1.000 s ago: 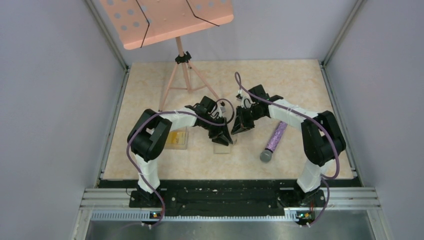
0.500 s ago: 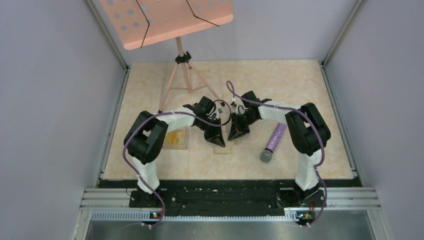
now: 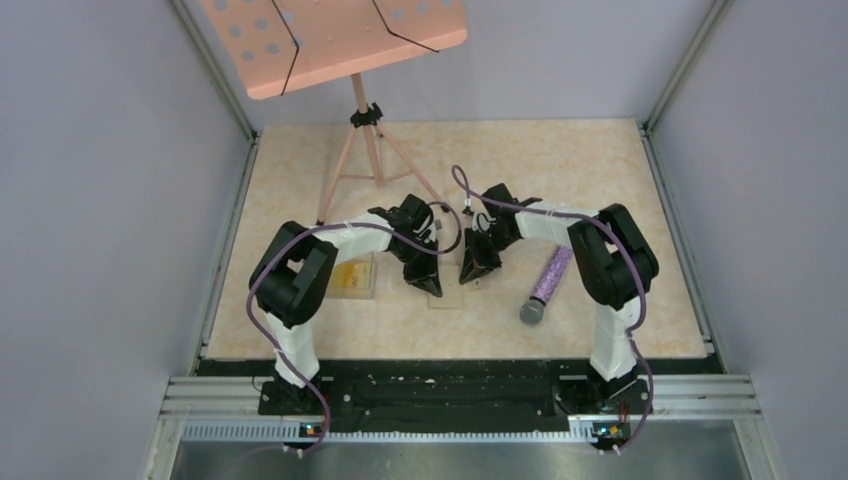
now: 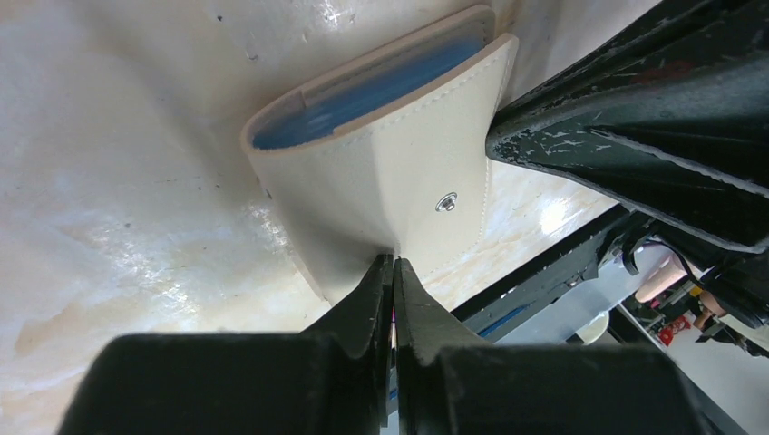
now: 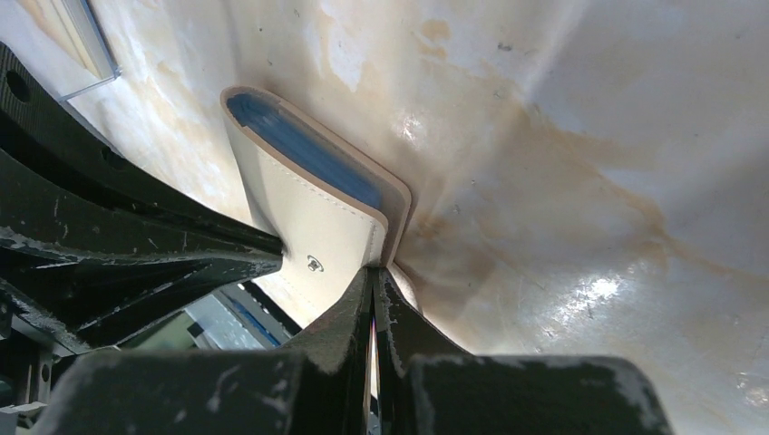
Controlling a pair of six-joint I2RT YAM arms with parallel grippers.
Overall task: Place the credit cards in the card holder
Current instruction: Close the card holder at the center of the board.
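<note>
The tan card holder (image 4: 381, 172) lies on the table between my two grippers, its light blue inside showing at its open edge. It also shows in the right wrist view (image 5: 313, 231) and partly in the top view (image 3: 447, 297). My left gripper (image 4: 393, 263) is shut, its tips pinching the flap beside the snap dot (image 4: 445, 203). My right gripper (image 5: 374, 269) is shut on the holder's opposite edge. In the top view the left gripper (image 3: 433, 285) and the right gripper (image 3: 470, 273) point at each other. A gold-yellow credit card (image 3: 349, 274) lies in a clear box; other cards are hidden.
The clear plastic box (image 3: 355, 290) sits left of the left gripper; its corner shows in the right wrist view (image 5: 86, 50). A glittery purple cylinder (image 3: 547, 283) lies right of the right gripper. A pink music stand (image 3: 335, 40) on a tripod (image 3: 365, 150) stands at the back.
The left gripper has shifted a little left and the right gripper toward the near edge over the card holder. The right arm's elbow has swung inward. Both grippers stay close together.
</note>
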